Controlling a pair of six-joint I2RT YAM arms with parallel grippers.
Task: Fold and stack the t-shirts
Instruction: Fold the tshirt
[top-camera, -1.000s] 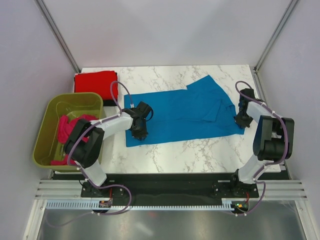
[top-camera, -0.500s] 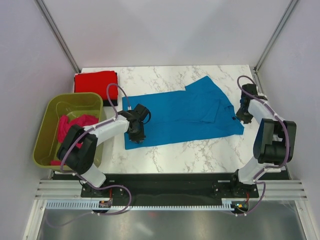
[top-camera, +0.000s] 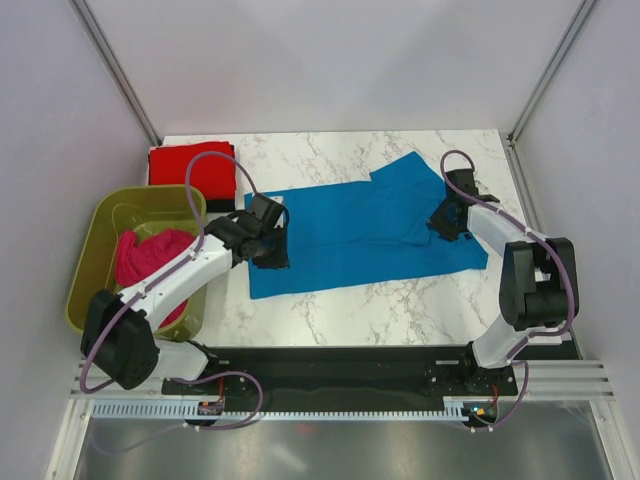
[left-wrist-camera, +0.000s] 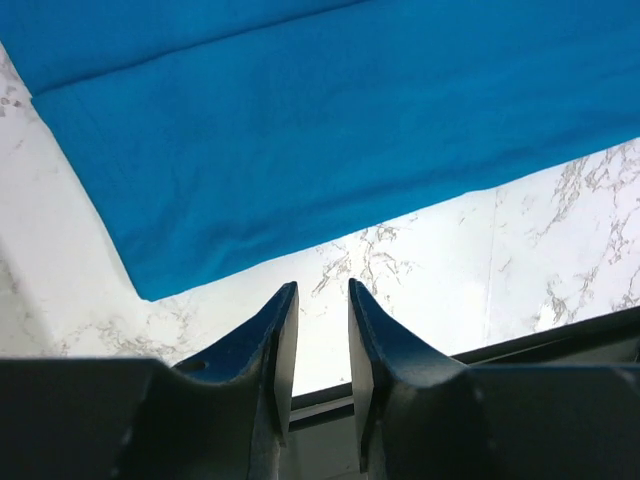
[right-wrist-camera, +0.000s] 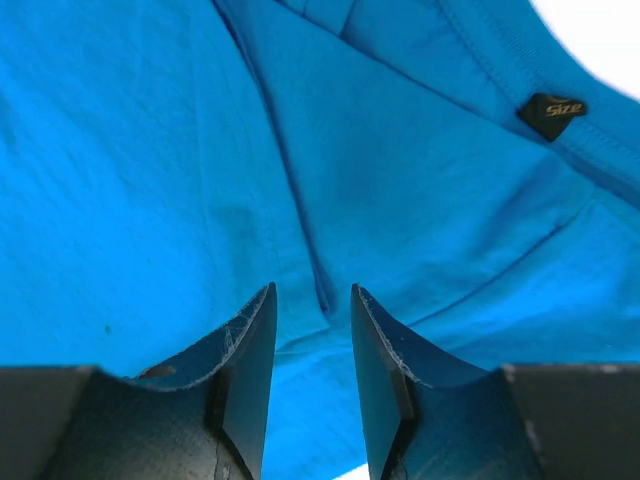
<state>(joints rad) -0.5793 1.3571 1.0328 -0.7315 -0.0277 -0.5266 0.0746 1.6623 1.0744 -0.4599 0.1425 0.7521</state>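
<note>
The bright blue t-shirt (top-camera: 360, 235) lies spread flat across the marble table (top-camera: 400, 305). The red t-shirt (top-camera: 190, 168) lies folded at the back left corner. The magenta-pink t-shirt (top-camera: 150, 262) is bunched in the olive tub. My left gripper (top-camera: 272, 250) hovers over the blue shirt's left end, slightly open and empty; in the left wrist view it (left-wrist-camera: 322, 300) is over bare marble just past the shirt's near left corner (left-wrist-camera: 320, 130). My right gripper (top-camera: 440, 226) is open and empty over the shirt's collar end (right-wrist-camera: 150, 150), near the size label (right-wrist-camera: 551, 110).
The olive-green tub (top-camera: 110, 210) stands off the table's left edge, beside my left arm. Grey walls close in the back and both sides. The black rail holding the arm bases runs along the near edge (top-camera: 330, 360).
My left gripper has risen over the blue shirt's left end. My right gripper has swung left from the shirt's right edge to over its collar area. The shirt has barely shifted.
</note>
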